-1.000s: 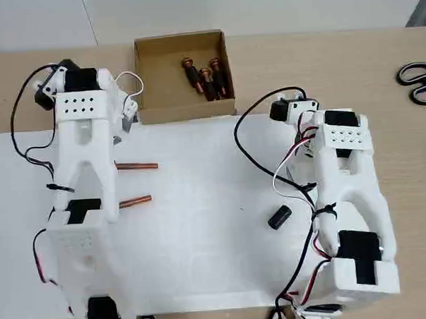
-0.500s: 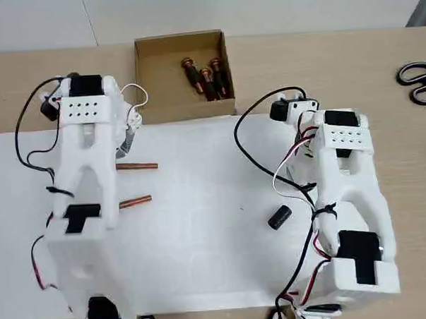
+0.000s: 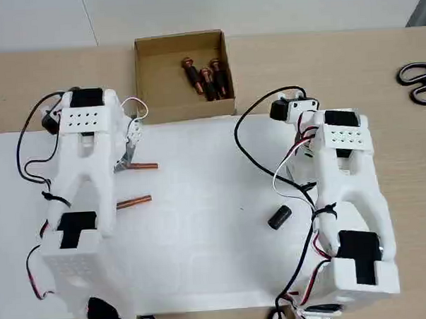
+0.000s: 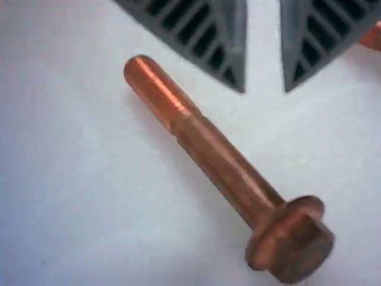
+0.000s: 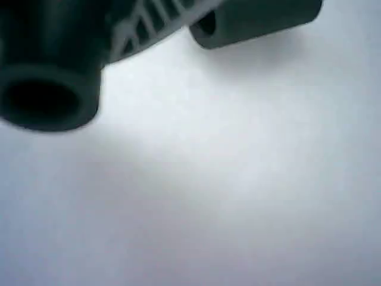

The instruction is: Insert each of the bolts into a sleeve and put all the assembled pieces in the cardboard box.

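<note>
Light wooden tabletop (image 3: 378,53), large white sheet (image 3: 203,252) laid flat over its near part, open cardboard box (image 3: 156,77) on bare wood at the sheet's far edge, black-handled scissors (image 3: 418,82) at the right edge, farther copper bolt (image 3: 144,165), nearer copper bolt (image 3: 134,202) and black sleeve (image 3: 279,216) lying on the sheet.

Soft overhead light is washing evenly over the white sheet (image 3: 202,230); the left arm (image 3: 86,172) is throwing only a faint shadow, while a pale glint is running along the copper bolt (image 4: 220,161).
</note>
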